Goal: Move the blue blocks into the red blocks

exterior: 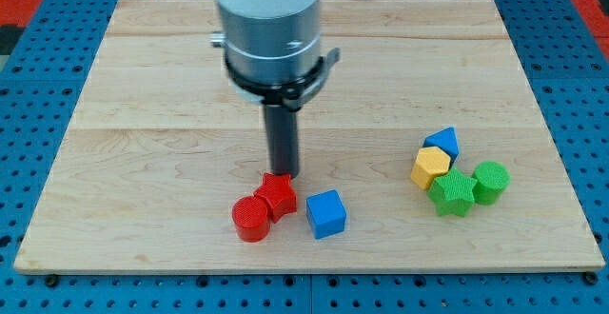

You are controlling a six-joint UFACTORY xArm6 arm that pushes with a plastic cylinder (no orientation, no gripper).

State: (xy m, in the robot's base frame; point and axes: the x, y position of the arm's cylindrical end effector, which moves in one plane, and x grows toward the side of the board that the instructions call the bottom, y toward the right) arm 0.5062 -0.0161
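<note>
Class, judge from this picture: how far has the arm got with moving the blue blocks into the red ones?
Nearly done: the blue cube sits just right of the red star and red cylinder, a small gap left. In hand: my tip stands just above the star. Left: the blue triangular block, still among yellow and green blocks at the right.

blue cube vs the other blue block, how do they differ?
Shape: the blue cube is a cube; the blue triangular block looks like a wedge.
Place: the cube sits near the view's bottom centre beside the red star block and red cylinder; the triangular block sits at the view's right, touching the yellow block.
My tip is near the cube only.
Both are blue.
</note>
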